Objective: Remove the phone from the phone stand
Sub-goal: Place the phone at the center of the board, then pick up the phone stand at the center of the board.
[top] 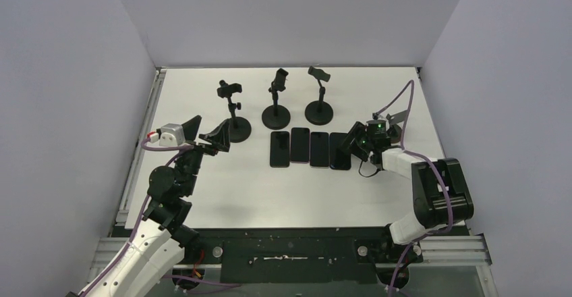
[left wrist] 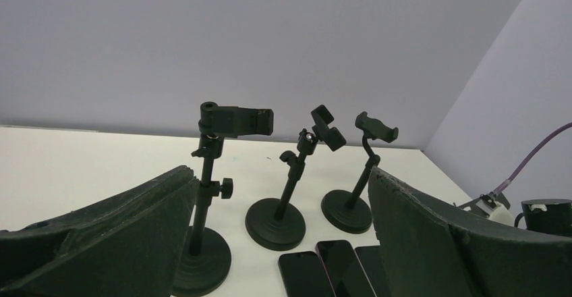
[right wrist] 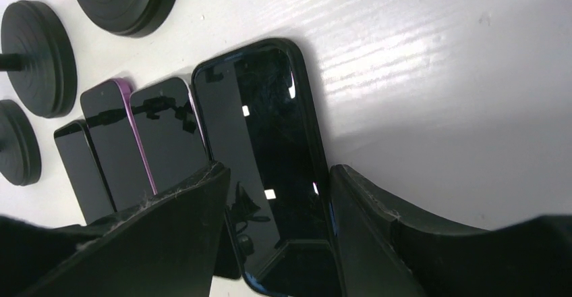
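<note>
Three black phone stands stand in a row at the back, and their clamps hold nothing. Several dark phones lie flat side by side in front of them. My right gripper is at the rightmost phone. In the right wrist view its fingers are at that phone's two long edges, and the phone is flat at table level. My left gripper is open and empty, raised beside the left stand. In the left wrist view it faces the stands.
The stand bases lie just beyond the phone row in the right wrist view. A purple cable loops over the right arm. Grey walls close in the white table at the back and on both sides.
</note>
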Controlling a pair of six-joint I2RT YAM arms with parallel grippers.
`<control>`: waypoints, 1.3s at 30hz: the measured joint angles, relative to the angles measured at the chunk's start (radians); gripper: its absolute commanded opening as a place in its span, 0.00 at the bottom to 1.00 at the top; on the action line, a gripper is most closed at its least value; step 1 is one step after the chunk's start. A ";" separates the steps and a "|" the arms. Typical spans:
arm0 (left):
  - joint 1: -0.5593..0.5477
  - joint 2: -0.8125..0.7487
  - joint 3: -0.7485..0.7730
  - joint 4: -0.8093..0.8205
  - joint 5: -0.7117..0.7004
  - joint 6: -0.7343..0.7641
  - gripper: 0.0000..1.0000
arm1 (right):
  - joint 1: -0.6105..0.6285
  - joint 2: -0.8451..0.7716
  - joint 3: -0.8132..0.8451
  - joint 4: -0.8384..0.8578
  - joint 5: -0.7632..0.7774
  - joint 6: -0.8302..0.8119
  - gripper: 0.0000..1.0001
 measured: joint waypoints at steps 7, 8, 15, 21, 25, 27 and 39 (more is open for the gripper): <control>-0.003 -0.002 0.000 0.000 0.000 0.000 0.96 | -0.021 -0.219 0.069 -0.237 0.047 -0.024 0.64; -0.004 -0.002 0.000 -0.001 0.000 0.000 0.96 | -0.046 -0.266 0.093 -0.260 0.057 -0.029 0.65; -0.024 -0.016 0.000 0.000 0.000 -0.003 0.96 | -0.200 -0.440 0.173 -0.329 0.251 0.011 0.67; -0.043 -0.018 0.000 -0.004 -0.002 -0.003 0.96 | -0.235 -0.352 0.187 -0.368 0.332 0.041 0.68; -0.043 -0.022 0.000 -0.007 -0.005 -0.003 0.96 | -0.256 -0.220 0.254 -0.379 0.375 0.040 0.68; -0.043 -0.023 0.000 -0.007 -0.005 -0.003 0.96 | -0.261 -0.170 0.276 -0.377 0.391 0.038 0.67; -0.044 -0.023 0.000 -0.008 -0.005 -0.003 0.96 | -0.270 0.041 0.348 -0.299 0.400 -0.027 0.30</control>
